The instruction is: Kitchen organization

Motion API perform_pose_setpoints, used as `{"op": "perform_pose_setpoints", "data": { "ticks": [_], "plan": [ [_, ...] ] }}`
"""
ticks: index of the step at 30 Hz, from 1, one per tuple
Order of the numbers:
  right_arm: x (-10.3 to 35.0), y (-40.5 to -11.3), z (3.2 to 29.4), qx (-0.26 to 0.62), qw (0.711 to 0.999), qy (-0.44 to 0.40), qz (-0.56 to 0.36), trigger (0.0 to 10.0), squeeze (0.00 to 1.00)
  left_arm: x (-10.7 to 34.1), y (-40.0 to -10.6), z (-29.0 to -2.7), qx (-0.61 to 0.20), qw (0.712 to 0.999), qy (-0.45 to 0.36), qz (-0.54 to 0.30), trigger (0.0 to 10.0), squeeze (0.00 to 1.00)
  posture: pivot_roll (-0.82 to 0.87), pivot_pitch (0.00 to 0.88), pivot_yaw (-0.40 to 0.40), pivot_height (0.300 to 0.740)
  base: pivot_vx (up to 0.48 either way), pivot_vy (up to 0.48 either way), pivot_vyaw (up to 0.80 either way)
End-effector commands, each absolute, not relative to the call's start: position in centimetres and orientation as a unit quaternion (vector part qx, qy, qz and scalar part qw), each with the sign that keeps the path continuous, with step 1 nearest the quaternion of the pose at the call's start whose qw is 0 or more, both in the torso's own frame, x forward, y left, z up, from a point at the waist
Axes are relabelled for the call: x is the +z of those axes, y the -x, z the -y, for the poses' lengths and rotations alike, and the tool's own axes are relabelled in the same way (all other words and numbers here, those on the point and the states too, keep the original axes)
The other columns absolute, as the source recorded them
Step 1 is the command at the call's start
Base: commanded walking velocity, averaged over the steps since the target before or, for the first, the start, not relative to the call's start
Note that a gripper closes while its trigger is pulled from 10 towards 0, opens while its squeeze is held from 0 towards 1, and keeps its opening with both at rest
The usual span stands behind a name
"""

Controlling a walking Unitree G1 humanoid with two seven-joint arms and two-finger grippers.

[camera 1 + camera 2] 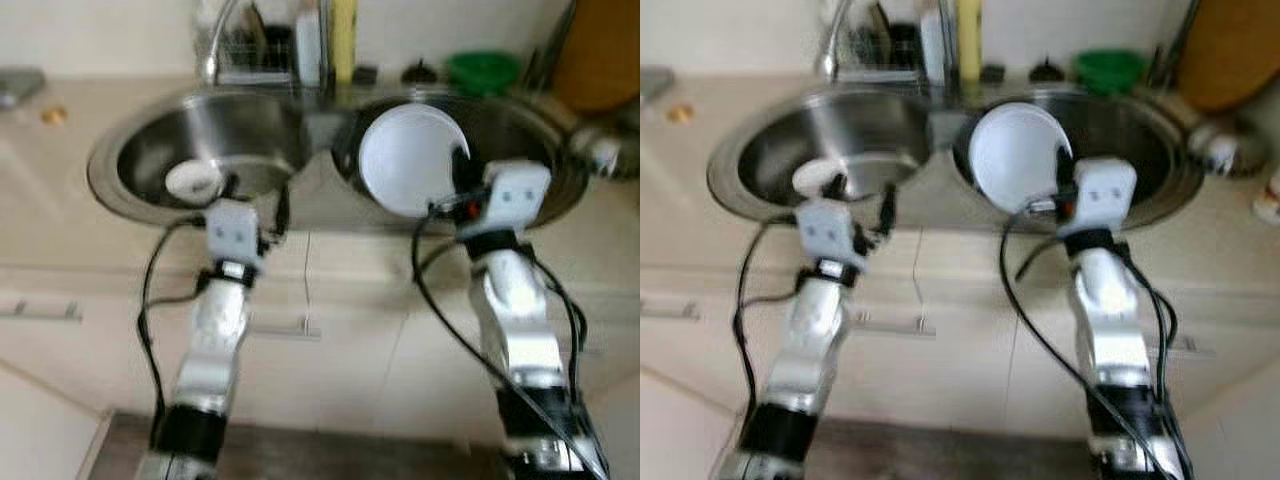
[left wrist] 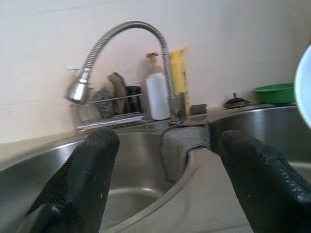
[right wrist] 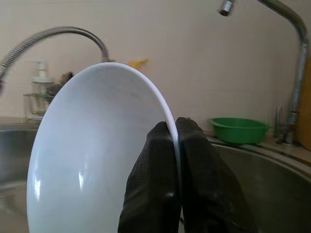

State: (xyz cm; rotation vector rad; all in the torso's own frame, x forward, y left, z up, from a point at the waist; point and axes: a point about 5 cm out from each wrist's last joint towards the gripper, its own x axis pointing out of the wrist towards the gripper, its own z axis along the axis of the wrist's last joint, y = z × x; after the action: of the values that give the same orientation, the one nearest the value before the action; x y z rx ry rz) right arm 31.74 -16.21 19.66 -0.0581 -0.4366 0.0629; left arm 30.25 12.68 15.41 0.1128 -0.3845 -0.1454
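Head camera: at a double sink (image 1: pixel 120 195) sunk into a pale surface (image 1: pixel 60 215), the robot's right pincer (image 1: pixel 462 190) holds a white plate (image 1: pixel 405 160) on edge above the near left rim of the right basin. A small white dish (image 1: pixel 193 180) lies in the left basin, just beyond the left pincer (image 1: pixel 255 200). Both silver arms reach forward from below, forearms raised, wrists roughly level with the sink's near rim.

Left wrist camera: the left pincer's two black fingers (image 2: pixel 82 179) stand wide apart with nothing between them, aimed over the left basin toward the coiled tap (image 2: pixel 121 36), a white soap bottle (image 2: pixel 158 94) and a yellow bottle (image 2: pixel 179 80) at the far wall.

Right wrist camera: the right pincer's fingers (image 3: pixel 155 184) are clamped on the plate's rim, the plate upright and tilted slightly, with a green bowl (image 3: pixel 239 129) on the far ledge behind it.

With such a thin rim grip, the plate probably needs slow, level movement, kept clear of the steel wall, until it rests somewhere.
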Motion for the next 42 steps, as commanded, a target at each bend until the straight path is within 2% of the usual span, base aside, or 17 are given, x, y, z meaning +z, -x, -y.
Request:
{"op": "perform_pose_setpoints", "data": {
  "ticks": [1,9,37,42],
  "plan": [
    [20.20,-31.71,15.64,0.039,0.972,0.028,0.230,0.0,0.00,15.45,-30.21,-13.16,-0.067,0.977,-0.059,0.192,10.0,0.00,-0.09,0.000,0.026,0.740,0.000,0.000,0.00],
    [20.06,-31.75,15.66,0.039,0.972,0.031,0.228,0.0,0.00,15.36,-30.14,-13.04,-0.068,0.978,-0.058,0.191,10.0,0.00,-0.08,0.000,0.024,0.740,0.000,0.000,0.00],
    [19.89,-31.76,15.69,0.036,0.973,0.031,0.226,0.0,0.00,15.33,-30.10,-13.00,-0.071,0.977,-0.058,0.190,10.0,0.00,-0.08,0.000,0.025,0.740,0.286,0.000,0.00],
    [19.56,-32.09,16.07,0.022,0.977,0.040,0.208,0.0,0.00,15.42,-30.14,-12.86,-0.073,0.977,-0.053,0.192,10.0,0.00,-0.08,0.000,0.024,0.740,0.000,0.000,0.00]
  ]
}}
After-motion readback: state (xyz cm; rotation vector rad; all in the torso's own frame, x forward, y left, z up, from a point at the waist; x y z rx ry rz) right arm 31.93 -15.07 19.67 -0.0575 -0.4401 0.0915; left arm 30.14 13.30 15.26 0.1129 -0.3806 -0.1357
